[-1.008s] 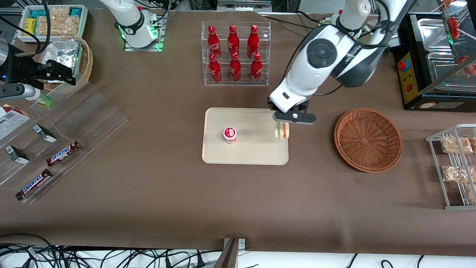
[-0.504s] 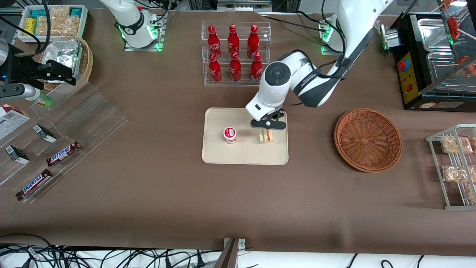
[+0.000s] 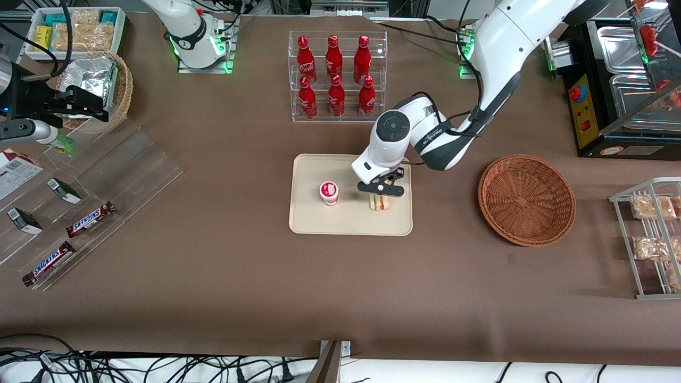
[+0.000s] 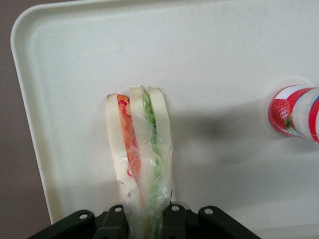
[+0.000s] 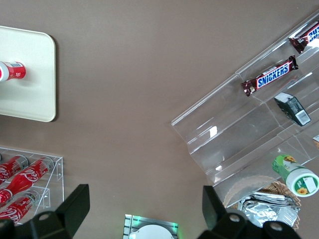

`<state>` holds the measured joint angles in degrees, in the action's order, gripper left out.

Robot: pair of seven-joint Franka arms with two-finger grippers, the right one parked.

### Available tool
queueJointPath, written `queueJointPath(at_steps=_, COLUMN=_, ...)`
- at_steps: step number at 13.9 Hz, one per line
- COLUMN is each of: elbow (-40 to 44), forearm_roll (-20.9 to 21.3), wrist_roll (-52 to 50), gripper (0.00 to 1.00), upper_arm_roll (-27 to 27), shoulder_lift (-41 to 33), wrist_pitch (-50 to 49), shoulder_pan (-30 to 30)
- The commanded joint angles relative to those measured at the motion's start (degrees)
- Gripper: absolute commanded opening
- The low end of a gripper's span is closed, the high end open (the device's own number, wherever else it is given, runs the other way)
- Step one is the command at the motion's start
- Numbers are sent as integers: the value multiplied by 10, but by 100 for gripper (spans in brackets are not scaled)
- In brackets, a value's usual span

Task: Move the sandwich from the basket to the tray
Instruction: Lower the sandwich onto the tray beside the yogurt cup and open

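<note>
The clear-wrapped triangular wedge sandwich (image 3: 380, 202) (image 4: 140, 159) is gripped on edge by the left arm's black two-finger gripper (image 3: 381, 195) (image 4: 145, 219) over the flat cream-beige plastic tray (image 3: 314, 221) (image 4: 224, 59), beside a small red-and-white cup (image 3: 329, 192) (image 4: 294, 112). The round reddish-brown wicker basket (image 3: 526, 199) is seen well apart from the tray.

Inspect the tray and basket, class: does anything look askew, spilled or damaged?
Nothing stands out. The gripper holds the intact, wrapped sandwich on edge over the tray, beside an upright yogurt cup. The basket sits undisturbed.
</note>
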<state>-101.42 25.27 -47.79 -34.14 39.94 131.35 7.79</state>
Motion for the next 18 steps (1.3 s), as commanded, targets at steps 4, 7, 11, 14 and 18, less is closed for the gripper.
queueJointPath(at_steps=4, elbow=15, forearm_roll=20, wrist_roll=-53, gripper=49, upper_arm_roll=0, shoulder_lift=8, wrist_pitch=-3, shoulder_pan=4)
queueJointPath(at_steps=7, elbow=16, forearm_roll=26, wrist_roll=-63, gripper=100, upper_arm_roll=-1, shoulder_lift=2, wrist_pitch=-5, shoulder_pan=2)
queueJointPath(at_steps=11, elbow=73, forearm_roll=16, wrist_roll=-80, gripper=100, upper_arm_roll=-6, shoulder_lift=-30, wrist_pitch=-84, shoulder_pan=-8)
queueJointPath(at_steps=14, elbow=160, forearm_roll=-19, wrist_roll=-78, gripper=100, upper_arm_roll=-7, shoulder_lift=-43, wrist_pitch=-190, shoulder_pan=-18)
queueJointPath(at_steps=18, elbow=221, forearm_roll=-31, wrist_roll=-84, gripper=100, upper_arm_roll=-7, shoulder_lift=-96, wrist_pitch=-290, shoulder_pan=-60)
